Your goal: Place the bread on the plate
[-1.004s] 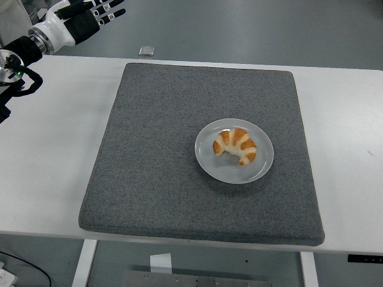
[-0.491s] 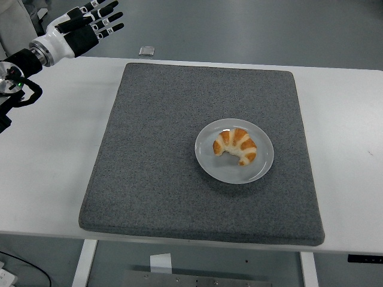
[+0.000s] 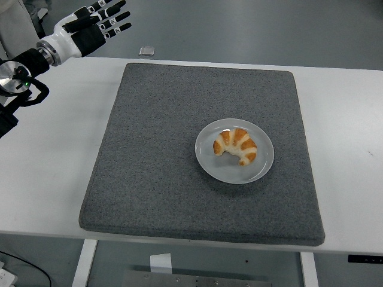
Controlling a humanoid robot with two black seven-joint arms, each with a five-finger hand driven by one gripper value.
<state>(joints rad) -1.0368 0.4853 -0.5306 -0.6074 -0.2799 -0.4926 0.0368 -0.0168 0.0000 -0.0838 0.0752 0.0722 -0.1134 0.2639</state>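
Bread (image 3: pixel 236 146) sits on plate (image 3: pixel 234 170), mid grey mat (image 3: pixel 155 149) on counter (image 3: pixel 54 161). Left robot hand (image 3: pixel 90 27) far corner, fingers spread, empty. Task looks done; nothing left.

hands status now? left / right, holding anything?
Left hand: open, fingers spread, holding nothing, up at the far left corner of the table.
Right hand: not in view.
The bread lies on the plate.
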